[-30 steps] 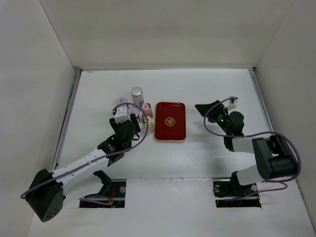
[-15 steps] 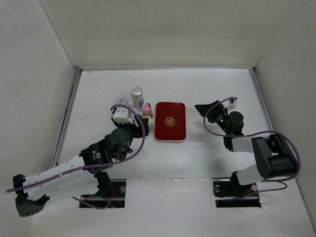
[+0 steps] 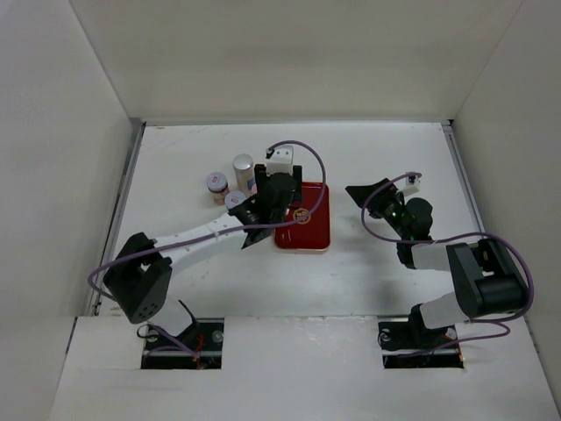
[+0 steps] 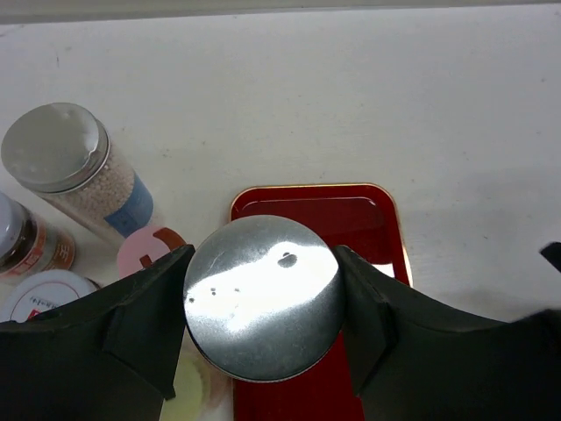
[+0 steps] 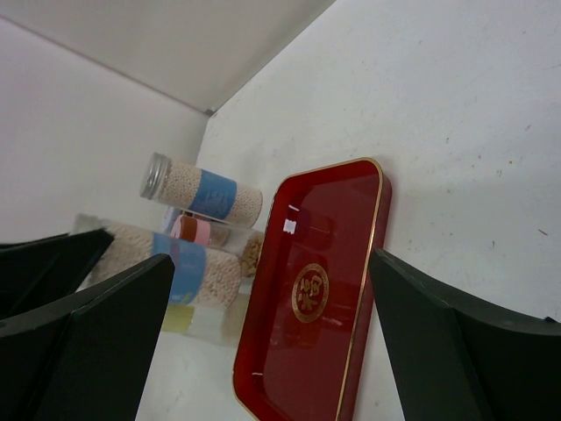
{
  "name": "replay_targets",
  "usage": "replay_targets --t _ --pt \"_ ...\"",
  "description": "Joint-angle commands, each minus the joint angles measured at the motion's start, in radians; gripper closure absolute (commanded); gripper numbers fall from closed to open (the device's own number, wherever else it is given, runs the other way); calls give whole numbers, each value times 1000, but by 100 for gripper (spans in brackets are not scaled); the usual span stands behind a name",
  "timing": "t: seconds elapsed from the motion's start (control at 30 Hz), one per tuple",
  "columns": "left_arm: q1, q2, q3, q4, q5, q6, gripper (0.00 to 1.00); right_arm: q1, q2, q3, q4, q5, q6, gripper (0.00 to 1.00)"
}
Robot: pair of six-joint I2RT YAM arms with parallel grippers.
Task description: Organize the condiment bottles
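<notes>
Spare jars point(image 4: 54, 149) stand bunched on the surface point(image 4: 351, 105) at the left. The left gripper point(image 4: 263, 303) is clenched on a silver-capped jar point(image 4: 261, 281), which hangs over the left side of the tray point(image 4: 351, 219). It should go straight down, upright and clear of the rim, before release. The right gripper point(image 5: 272, 342) gapes empty, right of the tray.

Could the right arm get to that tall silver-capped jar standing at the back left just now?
Probably not easily. The left pincer, shut on a second jar, hangs over the red tray, right between the open right pincer and the standing jar.
</notes>
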Motion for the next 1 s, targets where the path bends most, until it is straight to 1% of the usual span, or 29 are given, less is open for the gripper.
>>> replay_targets --t 0.0,0.17,0.37,0.63,0.83,0.97 --pt "47 16 94 200 59 18 75 -1 -13 28 68 -17 0 0" --pt "98 113 117 243 120 16 75 2 -1 30 73 -17 2 0" --pt "113 189 133 312 154 15 74 9 2 33 71 -17 -1 0" --pt "138 287 193 344 175 18 73 9 1 33 71 -18 -1 0" --pt "149 329 179 413 161 35 66 13 -1 33 73 -18 -1 0" --pt "146 347 164 464 161 55 58 15 -4 33 73 -18 -1 0"
